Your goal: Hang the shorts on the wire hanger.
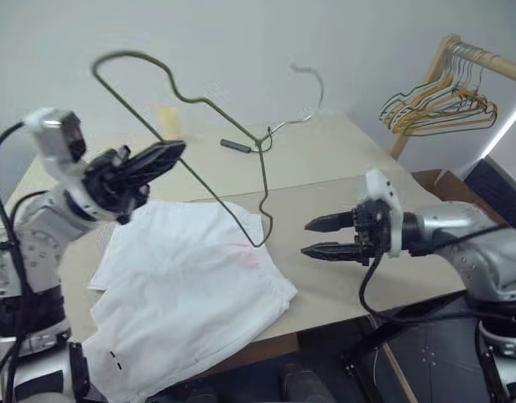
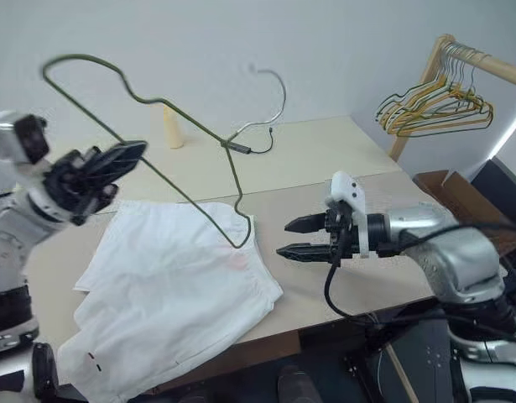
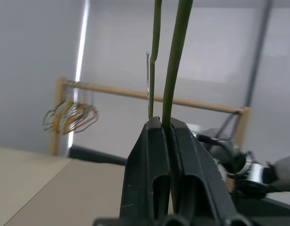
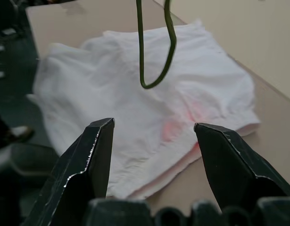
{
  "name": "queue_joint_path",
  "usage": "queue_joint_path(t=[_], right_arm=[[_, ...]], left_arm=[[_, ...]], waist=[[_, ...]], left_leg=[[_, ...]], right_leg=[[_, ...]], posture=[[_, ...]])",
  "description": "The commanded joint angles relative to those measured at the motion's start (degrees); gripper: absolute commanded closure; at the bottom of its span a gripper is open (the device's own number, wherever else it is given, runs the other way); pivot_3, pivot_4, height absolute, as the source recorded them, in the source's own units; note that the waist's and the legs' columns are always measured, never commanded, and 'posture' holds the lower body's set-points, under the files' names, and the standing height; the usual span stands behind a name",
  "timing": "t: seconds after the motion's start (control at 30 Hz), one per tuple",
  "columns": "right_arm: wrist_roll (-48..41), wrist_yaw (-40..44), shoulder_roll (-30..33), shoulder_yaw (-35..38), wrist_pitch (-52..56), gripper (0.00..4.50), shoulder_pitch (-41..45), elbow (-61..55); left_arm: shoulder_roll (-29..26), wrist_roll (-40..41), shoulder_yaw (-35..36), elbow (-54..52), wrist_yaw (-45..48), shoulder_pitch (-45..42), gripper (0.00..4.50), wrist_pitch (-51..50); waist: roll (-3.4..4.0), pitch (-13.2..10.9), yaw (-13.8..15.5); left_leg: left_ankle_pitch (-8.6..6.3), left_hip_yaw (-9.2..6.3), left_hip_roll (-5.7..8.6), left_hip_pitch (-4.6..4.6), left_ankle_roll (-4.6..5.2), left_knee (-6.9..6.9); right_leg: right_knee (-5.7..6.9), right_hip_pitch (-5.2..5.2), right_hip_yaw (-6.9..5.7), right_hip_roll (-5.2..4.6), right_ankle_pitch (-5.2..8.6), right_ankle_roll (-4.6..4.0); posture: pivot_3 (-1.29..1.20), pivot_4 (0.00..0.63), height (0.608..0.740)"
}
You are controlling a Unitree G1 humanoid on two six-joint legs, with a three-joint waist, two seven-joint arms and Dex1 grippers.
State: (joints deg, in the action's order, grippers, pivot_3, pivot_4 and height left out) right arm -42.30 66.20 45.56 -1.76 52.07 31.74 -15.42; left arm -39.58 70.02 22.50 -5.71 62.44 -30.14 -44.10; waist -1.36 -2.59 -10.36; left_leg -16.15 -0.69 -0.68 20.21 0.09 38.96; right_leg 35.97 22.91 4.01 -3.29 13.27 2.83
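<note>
The left gripper is clamped on the wire hanger and holds it in the air above the table. The hanger's low corner hangs just over the shorts without clearly touching them. The left wrist view shows what the eye views do not: one run of green wire pinched between the closed fingers.

The right gripper is empty, its fingers spread wide, level, pointing toward the shorts from beside them. The right wrist view shows the faint pink patch on the fabric and the hanger's loop dangling over it.

The shorts lie flat on the near part of the table, one leg draping over the near edge.

Count: one pair of shorts, one green hanger, one bunch of hangers on a wooden rack.
</note>
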Motion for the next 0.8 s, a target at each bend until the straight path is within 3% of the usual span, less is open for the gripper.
queue_joint_path(t=[0.03,0.43,0.8], right_arm=[[-4.9,3.9,-1.7,-0.1,3.7,1.29,3.5,4.5],[-4.9,-1.1,-11.8,-2.9,4.2,1.29,7.3,5.8],[-4.3,-1.6,-14.2,-4.6,4.3,1.29,8.8,5.7]], left_arm=[[-0.9,2.3,1.4,4.0,4.6,-3.6,4.5,-1.0],[3.1,-0.9,-1.3,2.9,5.5,-3.4,4.5,0.2],[5.4,-1.2,-1.0,1.7,4.9,-2.3,4.5,0.6]], waist=[[0.0,0.0,0.1],[0.0,0.0,0.5],[0.0,0.0,0.4]], left_leg=[[0.0,0.01,-0.01,0.02,0.0,0.0],[-0.01,-0.34,-0.04,0.25,0.01,0.0],[-0.01,-0.36,-0.04,0.23,0.01,0.01]], right_leg=[[-0.01,0.01,0.0,0.01,0.0,0.0],[0.04,0.25,0.04,-0.05,-0.24,-0.33],[0.09,0.25,0.04,-0.04,-0.24,-0.33]], posture=[[-0.14,0.0,0.74],[-0.13,0.0,0.74],[-0.14,0.0,0.74]])
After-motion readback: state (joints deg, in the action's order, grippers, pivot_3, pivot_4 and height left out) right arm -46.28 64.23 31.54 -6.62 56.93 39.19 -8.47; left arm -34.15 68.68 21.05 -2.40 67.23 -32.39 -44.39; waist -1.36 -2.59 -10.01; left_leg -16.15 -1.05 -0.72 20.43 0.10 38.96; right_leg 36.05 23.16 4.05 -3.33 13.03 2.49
